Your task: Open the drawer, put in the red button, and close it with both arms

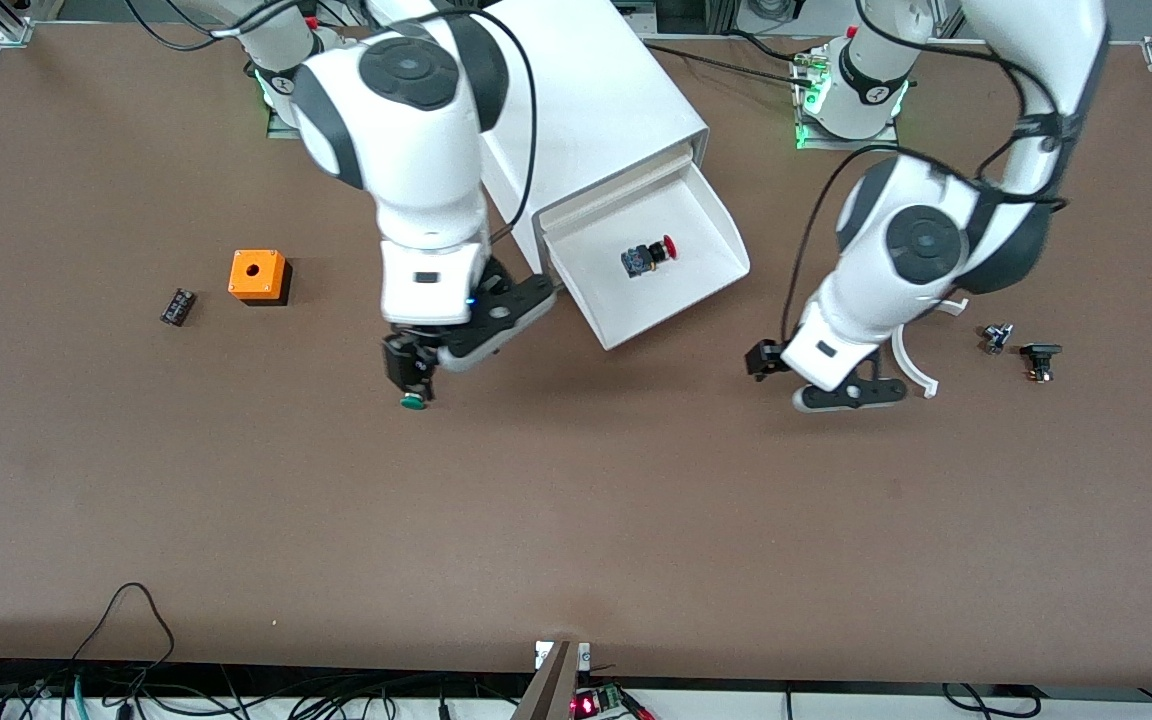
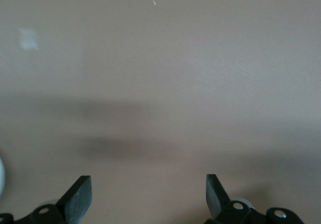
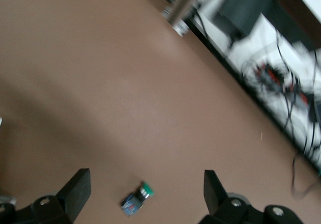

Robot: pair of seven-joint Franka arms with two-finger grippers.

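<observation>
The white drawer [image 1: 626, 305] stands pulled out of the white cabinet [image 1: 596, 110]. The red button [image 1: 652, 255] lies on its side in the drawer. My right gripper [image 1: 410, 368] is open, high over the table beside the drawer toward the right arm's end. A green-capped button [image 1: 414, 402] lies on the table under it, and shows between the open fingers in the right wrist view [image 3: 137, 198], untouched. My left gripper [image 1: 765, 359] is open and empty over bare table beside the drawer toward the left arm's end. Its fingers [image 2: 77, 196] frame only brown table.
An orange box with a hole [image 1: 258, 275] and a small black block [image 1: 177, 306] lie toward the right arm's end. A white curved piece [image 1: 921, 365] and two small black parts [image 1: 996, 337] [image 1: 1040, 360] lie by the left arm. Cables hang at the table's near edge [image 3: 281, 83].
</observation>
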